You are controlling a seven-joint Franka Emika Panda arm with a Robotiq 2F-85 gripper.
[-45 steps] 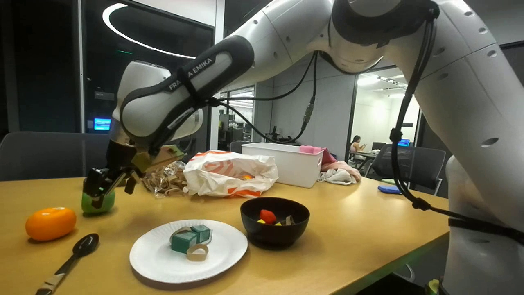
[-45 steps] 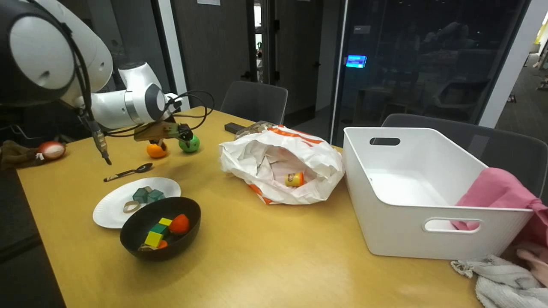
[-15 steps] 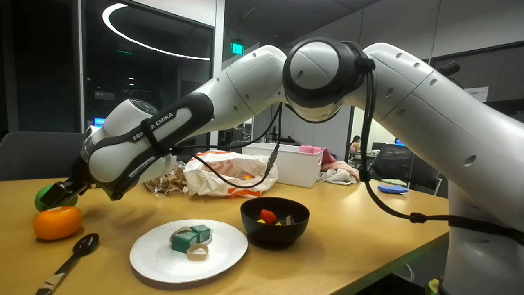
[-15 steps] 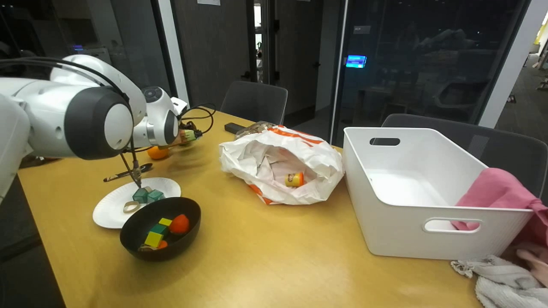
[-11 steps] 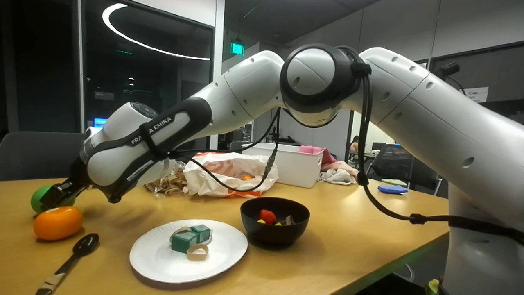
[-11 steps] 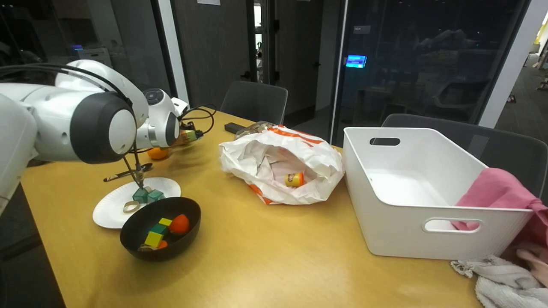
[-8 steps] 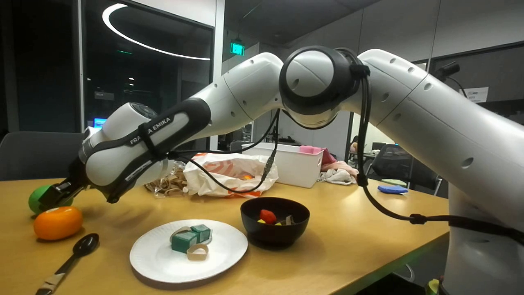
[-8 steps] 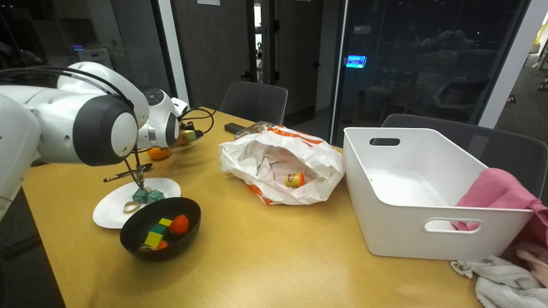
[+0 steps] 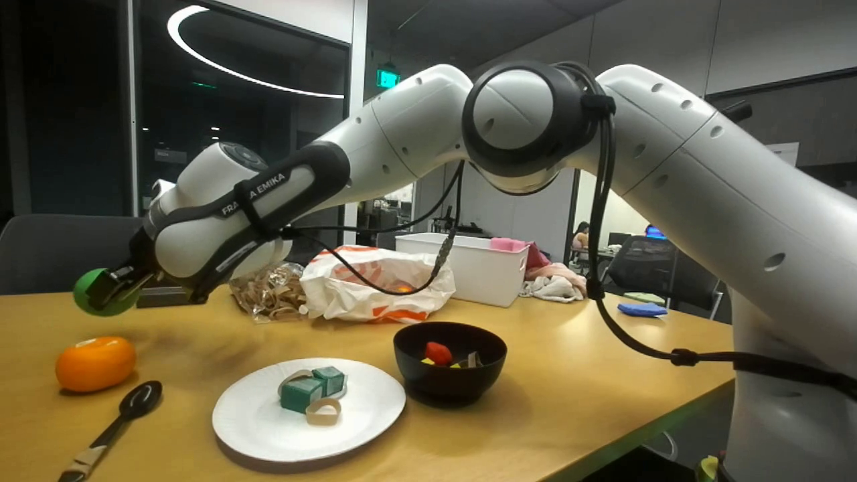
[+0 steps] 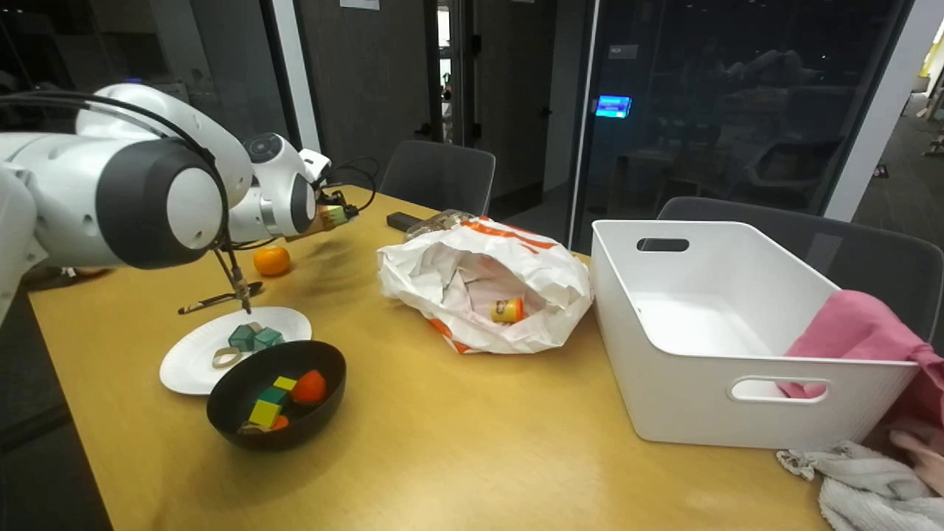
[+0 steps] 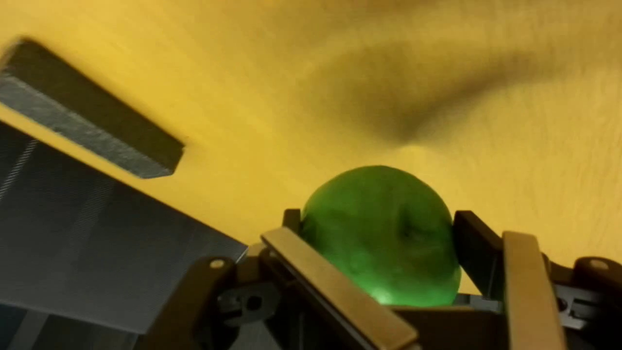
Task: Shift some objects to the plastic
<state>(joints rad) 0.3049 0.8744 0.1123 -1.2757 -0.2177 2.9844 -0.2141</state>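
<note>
My gripper point(image 11: 379, 221) is shut on a round green fruit point(image 11: 374, 233), with one finger pad against each side. In an exterior view the green fruit point(image 9: 84, 294) hangs above the table at the far left; its shadow shows below it in the wrist view. In an exterior view the fruit is hidden behind the gripper mount. An orange fruit point(image 9: 96, 363) rests on the table nearby, also seen in an exterior view point(image 10: 271, 260). A white plastic bag point(image 10: 442, 265) with red-orange print lies open, with a small yellow can point(image 10: 507, 310) inside. A white bin point(image 10: 664, 398) stands beside it.
A white plate point(image 9: 248, 428) holds teal cubes and tan bands. A black bowl point(image 9: 448, 388) holds coloured pieces. A black spoon point(image 9: 137, 402), a dark bar point(image 11: 97, 116) and a clear bag of brown bands point(image 9: 271, 291) lie around. Pink cloth point(image 10: 855, 324) hangs in the bin.
Three seconds ago the gripper was tilted at the green fruit on the table. The fruit then shifted left, the gripper shut on it, and in the last half second both rose.
</note>
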